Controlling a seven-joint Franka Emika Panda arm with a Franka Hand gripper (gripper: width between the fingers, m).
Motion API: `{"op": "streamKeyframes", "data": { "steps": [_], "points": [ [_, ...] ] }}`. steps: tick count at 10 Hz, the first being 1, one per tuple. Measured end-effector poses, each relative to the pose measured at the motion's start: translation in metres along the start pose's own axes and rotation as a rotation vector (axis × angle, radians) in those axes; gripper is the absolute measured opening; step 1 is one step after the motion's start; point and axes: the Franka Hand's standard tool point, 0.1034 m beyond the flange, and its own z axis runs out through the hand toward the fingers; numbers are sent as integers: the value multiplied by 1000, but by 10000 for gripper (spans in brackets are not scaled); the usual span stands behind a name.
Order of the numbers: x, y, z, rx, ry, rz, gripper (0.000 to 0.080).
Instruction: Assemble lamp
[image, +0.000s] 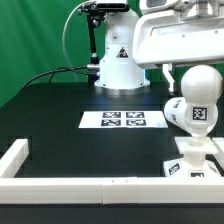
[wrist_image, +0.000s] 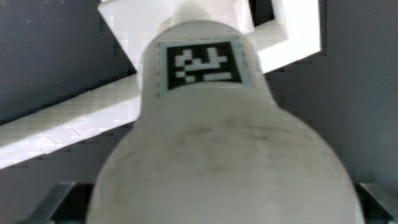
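Observation:
My gripper (image: 190, 78) is shut on the white round bulb (image: 196, 108) at the exterior view's right. It holds the bulb upright, tag facing the camera, directly over the blocky white base (image: 195, 152). I cannot tell whether the bulb's lower end touches the base. In the wrist view the bulb (wrist_image: 205, 130) fills the picture between my dark fingers (wrist_image: 54, 203), and its tagged neck points at the base (wrist_image: 240, 28). The tapered shade (image: 118, 58) lies on its side just behind the bulb, apart from the gripper.
The marker board (image: 125, 121) lies flat mid-table. A low white wall (image: 70, 186) runs along the front and turns up at the exterior view's left. A black cable and stand are to the left of the white robot base. The table top is dark.

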Motion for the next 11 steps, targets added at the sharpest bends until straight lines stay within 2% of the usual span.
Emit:
{"op": "streamKeyframes", "data": {
  "steps": [2, 3, 6, 8, 11],
  "points": [
    [3, 2, 3, -1, 19, -5, 574],
    [0, 7, 9, -12, 13, -12, 574],
    [2, 8, 10, -13, 26, -20, 574],
    [-8, 6, 18, -19, 15, -32, 574],
    [-5, 4, 20, -7, 66, -46, 574]
  ]
}}
